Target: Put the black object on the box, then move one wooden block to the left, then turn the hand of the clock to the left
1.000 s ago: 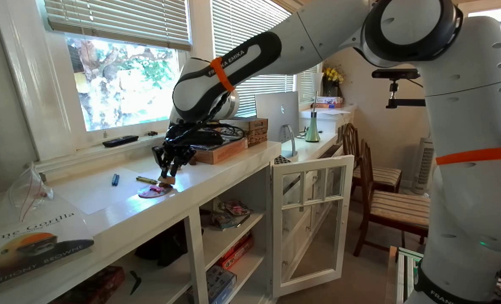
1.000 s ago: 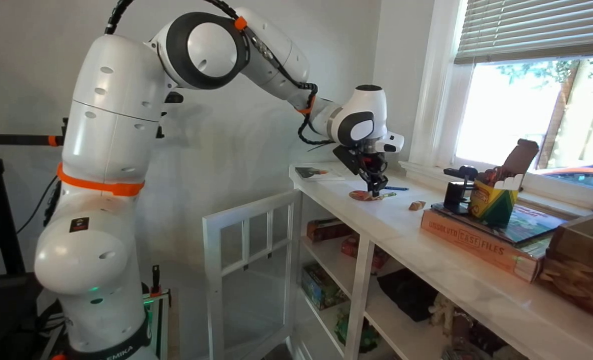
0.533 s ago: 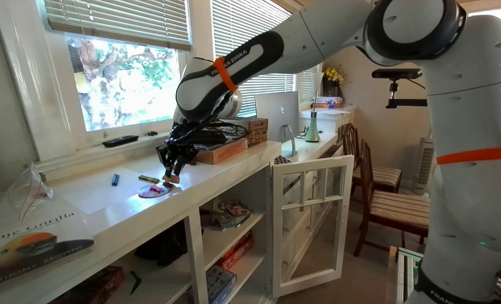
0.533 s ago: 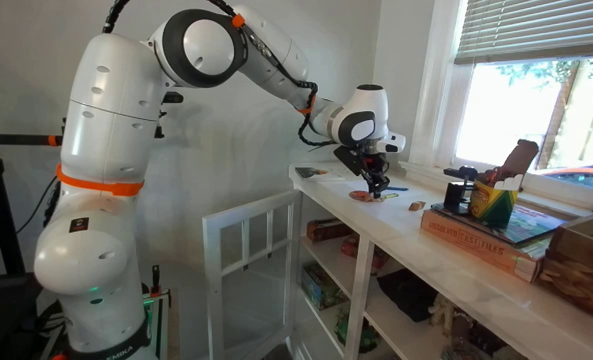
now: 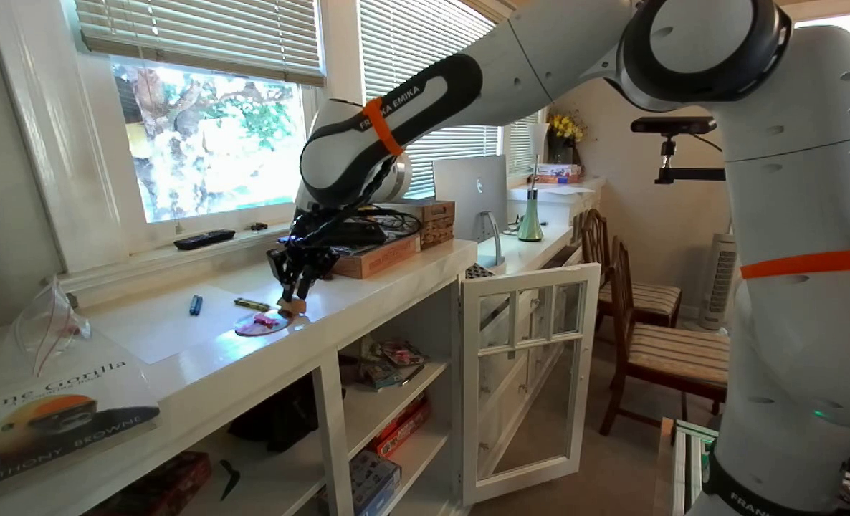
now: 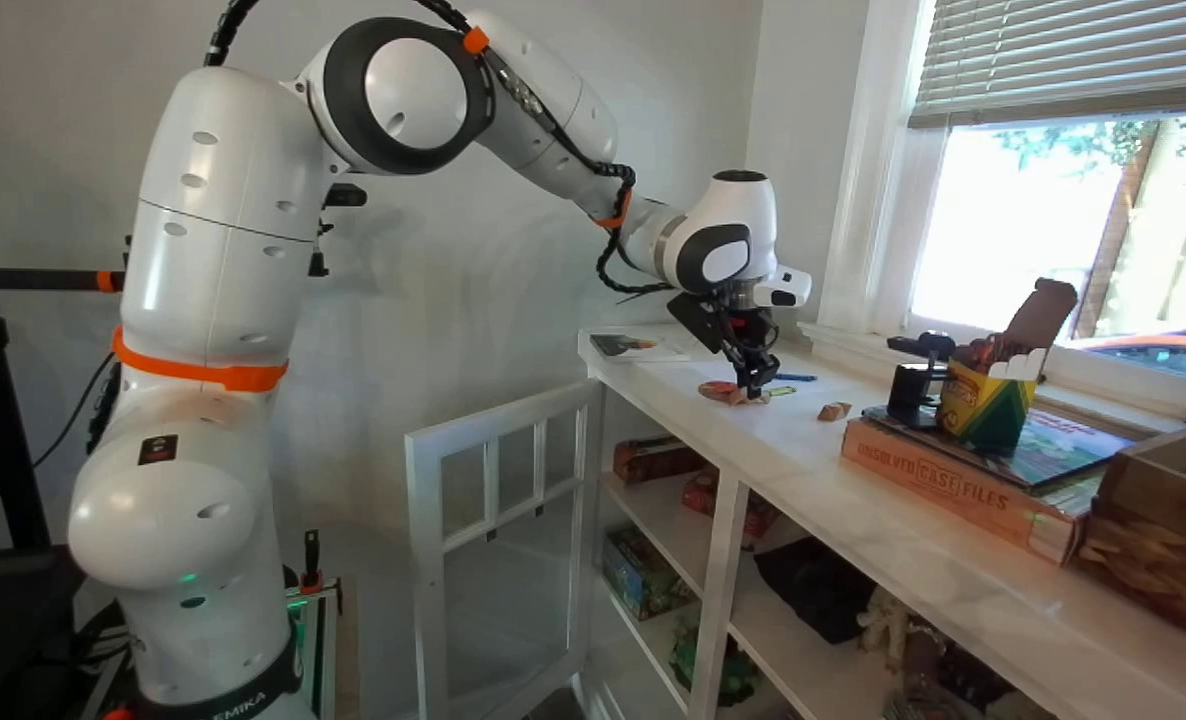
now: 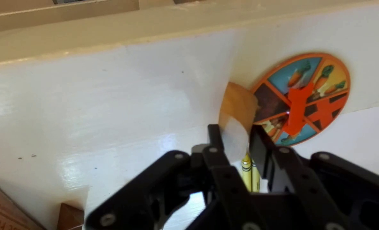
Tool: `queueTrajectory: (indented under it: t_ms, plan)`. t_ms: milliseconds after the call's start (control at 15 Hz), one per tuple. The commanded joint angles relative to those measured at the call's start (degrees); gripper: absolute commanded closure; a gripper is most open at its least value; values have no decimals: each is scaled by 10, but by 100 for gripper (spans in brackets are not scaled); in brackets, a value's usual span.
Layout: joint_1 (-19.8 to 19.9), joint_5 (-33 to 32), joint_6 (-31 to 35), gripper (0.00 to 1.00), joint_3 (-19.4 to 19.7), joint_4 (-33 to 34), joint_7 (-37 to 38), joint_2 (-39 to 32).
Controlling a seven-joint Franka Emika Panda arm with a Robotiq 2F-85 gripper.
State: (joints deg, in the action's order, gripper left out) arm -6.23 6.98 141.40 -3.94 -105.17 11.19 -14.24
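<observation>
A: What has changed in an exterior view?
B: The gripper [image 5: 294, 297], narrowed on a wooden block [image 5: 292, 307], has edged from the clock [image 5: 253, 327] toward the box [image 5: 376, 261]; the block move looks under way.
A: And the black object [image 6: 911, 392], in an exterior view?
B: It stands atop the box, that step seemingly done; a second block [image 6: 834, 411] lies just beside.
A: The wrist view?
B: The held block sits at the clock's rim, contact unclear. The counter's front edge [image 7: 144, 33] runs near; open room stretches toward the box.
</observation>
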Motion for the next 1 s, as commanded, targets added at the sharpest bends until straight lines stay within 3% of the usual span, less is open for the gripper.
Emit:
queueTrajectory:
  t_ms: [0,933]
  plan:
    - [1,-4,-13,93,0,-8,1,11]
    - [-2,-1,-18,93,3,9,39,0]
